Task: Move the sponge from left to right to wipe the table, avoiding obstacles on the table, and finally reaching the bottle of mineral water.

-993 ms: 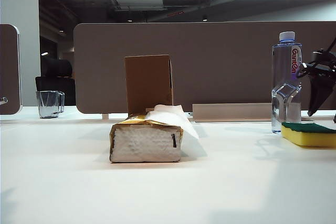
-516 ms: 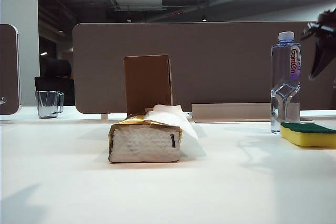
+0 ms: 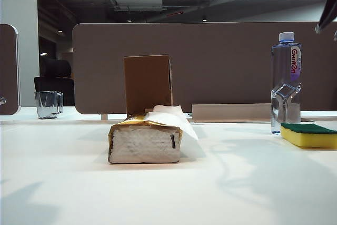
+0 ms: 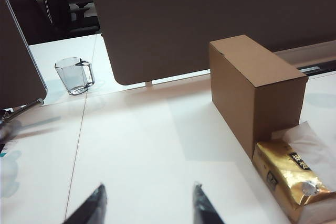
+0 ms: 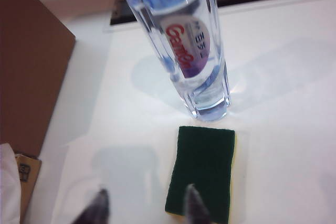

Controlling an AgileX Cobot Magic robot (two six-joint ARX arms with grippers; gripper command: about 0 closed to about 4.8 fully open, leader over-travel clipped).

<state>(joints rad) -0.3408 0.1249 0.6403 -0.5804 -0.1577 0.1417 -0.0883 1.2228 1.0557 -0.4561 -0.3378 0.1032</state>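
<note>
Judging by how things lie, the wipe is at its end: the rectangular yellow foam sponge with the dark green scouring top [image 3: 308, 135] rests flat near the right edge of the plain white counter [image 3: 221, 183], just beside the foot of the tall clear plastic bottle of mineral water with the white cap and purple-white label [image 3: 286, 82]; whether they touch I cannot tell.

The right gripper [image 5: 143, 203] hangs above the sponge with its fingers spread and nothing between them; in the exterior view only a dark part of it shows at the top right corner. The left gripper [image 4: 148, 205] hovers over bare counter toward the left side, fingers also spread and empty.

What remains, as I read it, is only to clear both arms away without knocking the bottle, which stands tall and narrow and would tip easily.

Near the middle of the counter lies the gold-wrapped pack of white tissues with one sheet sticking out [image 3: 146, 138], and the upright brown cardboard box [image 3: 148, 84] stands right behind it. A clear glass mug [image 3: 48, 104] sits near the far left corner, before the brown-grey divider panel [image 3: 221, 61].
</note>
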